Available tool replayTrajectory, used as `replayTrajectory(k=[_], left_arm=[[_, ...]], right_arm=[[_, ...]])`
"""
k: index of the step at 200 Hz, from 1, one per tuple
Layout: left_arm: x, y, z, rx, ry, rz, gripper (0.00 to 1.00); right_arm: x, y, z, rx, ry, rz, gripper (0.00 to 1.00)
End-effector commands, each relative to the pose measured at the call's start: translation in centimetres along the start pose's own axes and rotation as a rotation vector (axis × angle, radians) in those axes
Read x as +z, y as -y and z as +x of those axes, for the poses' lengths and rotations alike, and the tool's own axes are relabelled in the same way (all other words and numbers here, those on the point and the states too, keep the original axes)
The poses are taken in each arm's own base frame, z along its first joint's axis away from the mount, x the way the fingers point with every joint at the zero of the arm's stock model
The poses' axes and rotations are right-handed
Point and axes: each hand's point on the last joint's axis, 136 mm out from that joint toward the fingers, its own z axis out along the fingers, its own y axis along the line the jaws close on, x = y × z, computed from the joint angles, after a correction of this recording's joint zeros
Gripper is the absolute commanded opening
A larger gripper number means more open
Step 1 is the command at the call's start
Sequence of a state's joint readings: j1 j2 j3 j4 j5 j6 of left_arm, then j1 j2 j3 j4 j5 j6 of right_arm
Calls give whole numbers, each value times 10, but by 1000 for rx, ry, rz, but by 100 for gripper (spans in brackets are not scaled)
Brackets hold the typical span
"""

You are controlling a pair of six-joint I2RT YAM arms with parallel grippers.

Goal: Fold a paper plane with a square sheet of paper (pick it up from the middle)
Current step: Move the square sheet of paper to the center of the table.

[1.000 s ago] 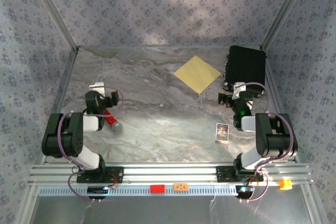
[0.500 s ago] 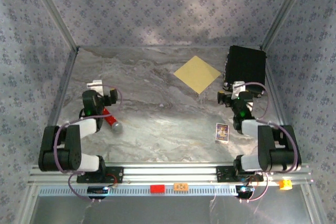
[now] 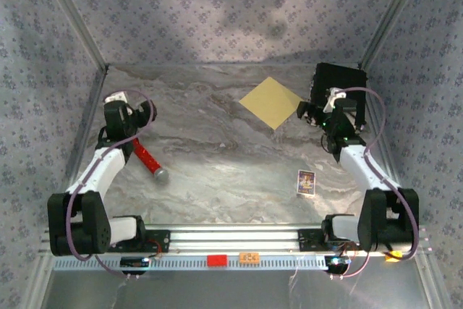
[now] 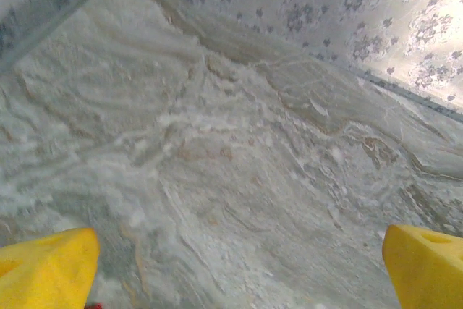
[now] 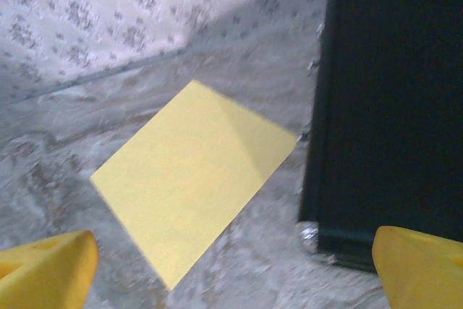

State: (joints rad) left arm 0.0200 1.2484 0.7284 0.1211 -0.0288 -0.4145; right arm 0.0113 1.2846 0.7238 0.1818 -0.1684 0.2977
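Both pincers are released wide, nothing held: left gripper, right gripper. The square sheet of paper lies flat around 1 o'clock on the table, with the black case at its 3 o'clock. Risk: pinching mid-sheet could just skid or crumple it.

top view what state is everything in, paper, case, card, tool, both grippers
yellow square sheet of paper: flat, unfolded, not held
black rectangular case: lying flat, looks shut
small printed card: lying flat, printed side up
red-handled tool: lying on the table, not held
left gripper: open, empty
right gripper: open, empty
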Motion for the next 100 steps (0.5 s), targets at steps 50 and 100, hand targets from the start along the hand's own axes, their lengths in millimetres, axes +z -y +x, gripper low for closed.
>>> replayTrajectory(k=[50, 100], left_arm=[[10, 78, 84, -90, -384, 267, 100], [-2, 147, 130, 24, -504, 394, 100]], right_arm=[[62, -61, 47, 201, -297, -202, 99], [104, -73, 67, 188, -399, -128, 99]])
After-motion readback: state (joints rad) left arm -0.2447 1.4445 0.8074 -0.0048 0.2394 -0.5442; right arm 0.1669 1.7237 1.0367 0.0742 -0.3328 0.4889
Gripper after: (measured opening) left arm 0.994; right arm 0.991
